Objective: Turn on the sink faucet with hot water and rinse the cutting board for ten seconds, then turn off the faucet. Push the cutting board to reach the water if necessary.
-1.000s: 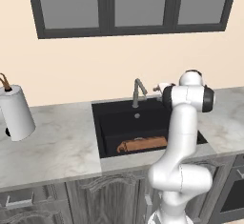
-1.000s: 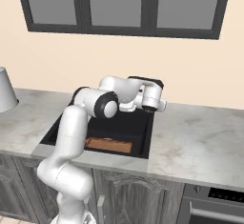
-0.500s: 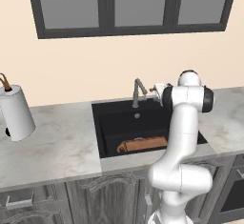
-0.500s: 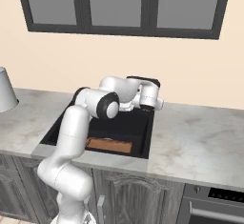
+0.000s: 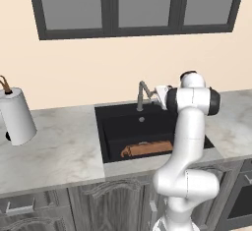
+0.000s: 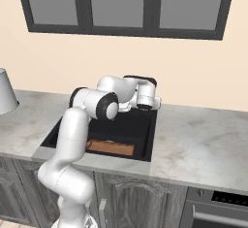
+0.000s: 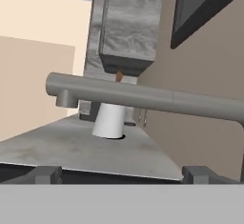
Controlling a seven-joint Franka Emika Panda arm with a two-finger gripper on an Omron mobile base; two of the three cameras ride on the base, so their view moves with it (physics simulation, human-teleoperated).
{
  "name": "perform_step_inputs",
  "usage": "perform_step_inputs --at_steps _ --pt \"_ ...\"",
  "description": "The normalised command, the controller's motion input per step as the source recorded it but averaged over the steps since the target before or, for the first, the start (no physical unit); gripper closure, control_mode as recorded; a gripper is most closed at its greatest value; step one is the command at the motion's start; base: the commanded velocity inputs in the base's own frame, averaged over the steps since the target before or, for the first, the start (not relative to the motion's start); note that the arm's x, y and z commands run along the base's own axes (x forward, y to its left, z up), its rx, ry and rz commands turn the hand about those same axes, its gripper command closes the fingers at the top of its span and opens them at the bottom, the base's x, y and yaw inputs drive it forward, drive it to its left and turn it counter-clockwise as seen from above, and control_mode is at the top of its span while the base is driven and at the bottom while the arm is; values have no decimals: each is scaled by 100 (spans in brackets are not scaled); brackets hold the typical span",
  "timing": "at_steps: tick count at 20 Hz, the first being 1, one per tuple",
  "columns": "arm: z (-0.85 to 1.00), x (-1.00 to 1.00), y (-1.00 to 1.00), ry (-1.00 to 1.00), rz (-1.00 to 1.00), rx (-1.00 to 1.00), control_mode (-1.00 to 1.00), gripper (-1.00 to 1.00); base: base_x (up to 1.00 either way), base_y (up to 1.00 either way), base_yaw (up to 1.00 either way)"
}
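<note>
Orange-brown cutting board [image 5: 147, 149] lies partly hidden, seemingly behind the arm.

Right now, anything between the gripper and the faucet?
Nothing visible. The gripper sits just right of the sink faucet, at spout height. In the hand view the spout crosses straight ahead of the fingertips with open space between. No water is running; the cutting board lies below in the sink.

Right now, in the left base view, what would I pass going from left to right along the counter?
Paper towel roll → sink → cutting board inside it → the robot's white arm.
</note>
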Motion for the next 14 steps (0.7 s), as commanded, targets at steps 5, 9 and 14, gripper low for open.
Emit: perform_step_inputs --at_steps 5,9,14 --pt "-2 0 2 0 0 -2 -100 -100 0 0 0" --pt "-6 -9 -9 0 0 0 -100 -100 0 0 0" --pt "-4 -16 -25 0 0 0 -100 -100 0 0 0"
